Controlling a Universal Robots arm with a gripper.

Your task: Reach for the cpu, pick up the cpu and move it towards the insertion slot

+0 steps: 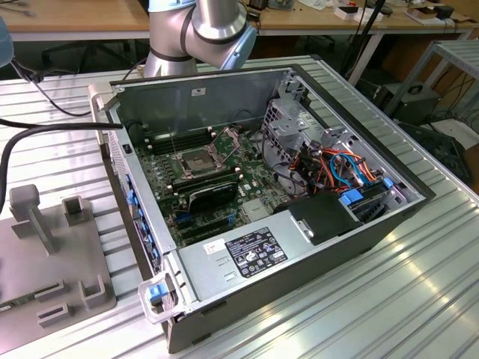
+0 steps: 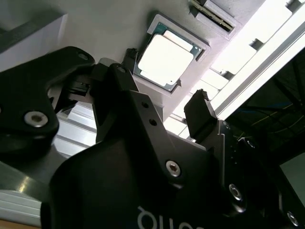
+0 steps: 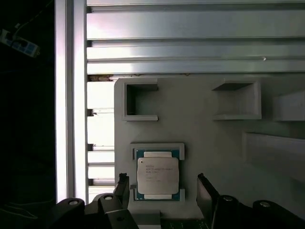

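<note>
Grey fixture plate (image 3: pixel 214 138) bears the cpu (image 3: pixel 157 174), untouched, between the gripper's (image 3: pixel 162 180) spread fingers (image 3: pixel 205 191).

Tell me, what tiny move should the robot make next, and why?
Probably ease straight down: the gripper holds its jaws open either side of the square silver-topped cpu, which lies flat in its recess in the grey plastic holder, not yet gripped.

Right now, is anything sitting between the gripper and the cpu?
Nothing visible is. In the first wrist view the cpu lies uncovered in its recess on the grey holder, and the gripper has its fingers open, one to each side of the chip, with nothing across the gap.
</note>
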